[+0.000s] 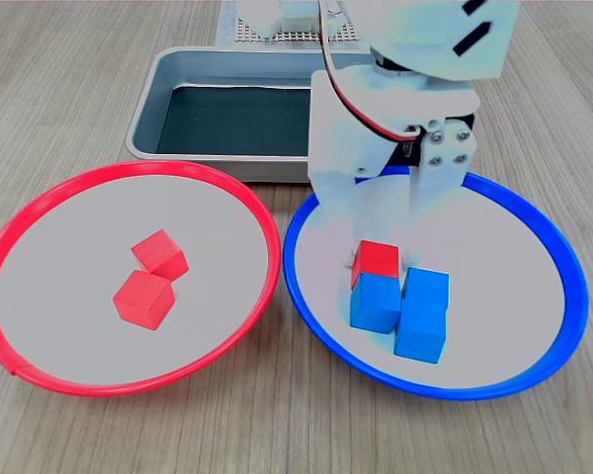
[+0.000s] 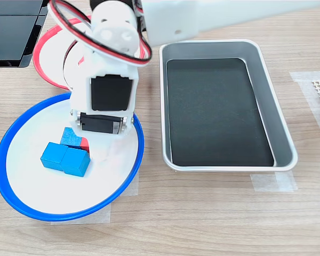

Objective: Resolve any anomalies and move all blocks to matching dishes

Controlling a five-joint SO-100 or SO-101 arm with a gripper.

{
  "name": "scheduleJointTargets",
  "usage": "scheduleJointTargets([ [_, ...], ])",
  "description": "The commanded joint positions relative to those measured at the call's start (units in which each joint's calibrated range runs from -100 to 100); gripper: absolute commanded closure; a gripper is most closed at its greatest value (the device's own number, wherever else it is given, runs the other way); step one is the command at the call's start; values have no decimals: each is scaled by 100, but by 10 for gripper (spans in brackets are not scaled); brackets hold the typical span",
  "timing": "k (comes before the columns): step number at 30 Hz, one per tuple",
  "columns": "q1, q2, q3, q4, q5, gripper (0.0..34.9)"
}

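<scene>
No text, label, brand, number or sign can be read on anything in either exterior view

Blue blocks [image 1: 403, 304] crowd the red block's [image 1: 378, 260] front; its top stays clear beneath the tool [image 1: 381, 212].
</scene>
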Motion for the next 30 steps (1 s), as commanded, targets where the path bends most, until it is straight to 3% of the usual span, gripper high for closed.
scheduleJointTargets([
  [1, 50, 83, -415, -104, -5, 226],
  [4, 59, 142, -451, -137, 15, 262],
  [6, 59, 142, -451, -154, 0, 346],
  [11, -7, -216, -351, 119, -264, 347],
  [19, -157, -1077, -843, 862, -1656, 348],
  [30, 1170, -1256, -961, 135, -1822, 348],
])
